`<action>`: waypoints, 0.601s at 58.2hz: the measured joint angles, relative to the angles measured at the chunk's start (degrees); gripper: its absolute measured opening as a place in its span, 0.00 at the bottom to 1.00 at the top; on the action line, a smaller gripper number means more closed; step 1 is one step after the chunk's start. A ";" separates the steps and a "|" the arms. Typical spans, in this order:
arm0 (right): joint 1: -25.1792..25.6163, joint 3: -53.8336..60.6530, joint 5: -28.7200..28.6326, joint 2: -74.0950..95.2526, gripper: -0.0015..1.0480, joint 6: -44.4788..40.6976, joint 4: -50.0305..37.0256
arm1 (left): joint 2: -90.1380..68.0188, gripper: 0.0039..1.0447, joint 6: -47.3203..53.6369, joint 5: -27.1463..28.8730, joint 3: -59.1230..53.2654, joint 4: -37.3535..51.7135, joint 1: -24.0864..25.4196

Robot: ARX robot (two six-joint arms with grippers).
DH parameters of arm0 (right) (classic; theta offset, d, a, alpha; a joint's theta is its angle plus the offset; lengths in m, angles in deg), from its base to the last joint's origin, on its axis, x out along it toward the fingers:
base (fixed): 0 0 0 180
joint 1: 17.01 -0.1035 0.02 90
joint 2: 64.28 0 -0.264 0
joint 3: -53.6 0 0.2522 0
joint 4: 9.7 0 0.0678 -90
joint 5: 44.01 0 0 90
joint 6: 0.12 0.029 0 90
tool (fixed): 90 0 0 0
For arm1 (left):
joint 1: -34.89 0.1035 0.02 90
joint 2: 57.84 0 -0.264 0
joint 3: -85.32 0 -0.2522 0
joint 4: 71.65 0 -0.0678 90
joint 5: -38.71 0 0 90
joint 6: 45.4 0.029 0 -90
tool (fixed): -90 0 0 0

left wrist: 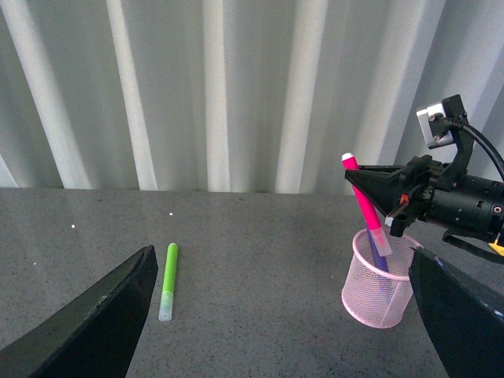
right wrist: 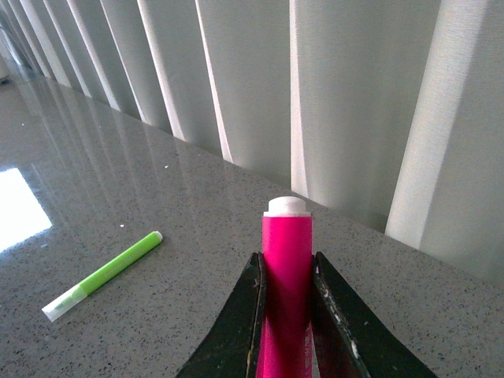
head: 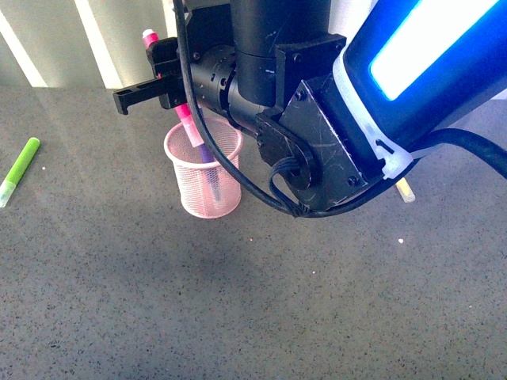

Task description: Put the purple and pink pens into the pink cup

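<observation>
Nearest, grey speckled table (head: 238, 301), glossy; a bright patch of glare sits on it in the right wrist view. Left gripper (left wrist: 279, 256) hangs high over this ground, jaws wide apart, table showing between them. Right arm (head: 317, 119) fills the upper middle of the front view: black housing, blue-lit shell, cable looped beneath. Green marker (head: 20, 170) lies flat well off to the left, on its own. Yellow marker (head: 405, 190): only one end shows from behind the right arm, on the right. Further in, cup (head: 207, 198) stands upright on the table, left of centre. Purple pen (head: 204, 154) is inside it, leaning, seen partly through the mesh. Pink pen (head: 184, 119) is clamped in the right gripper (head: 146, 75) directly above the cup. The jaws are closed on the upper part of the barrel, the white end poking out past the fingers, the barrel tilted. Its clear-capped lower end reaches down into the cup's mouth, just beside the purple pen; whether it touches mesh or bottom, cannot tell. The right gripper itself is clear of the rim. Farthest, white backdrop (left wrist: 236, 94) of vertical folds runs along the table's back edge.
</observation>
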 joint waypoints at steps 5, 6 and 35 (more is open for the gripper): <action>-0.02 0.20 -0.20 0.02 0.11 0.55 0.00 | 0.00 0.94 0.00 0.00 0.00 0.00 0.00; -0.02 0.26 -0.20 0.02 0.11 0.61 0.00 | 0.00 0.94 0.00 0.02 0.00 0.00 0.00; -0.72 2.25 2.27 0.02 0.15 0.22 0.90 | 0.00 0.94 0.00 0.00 0.00 0.00 0.00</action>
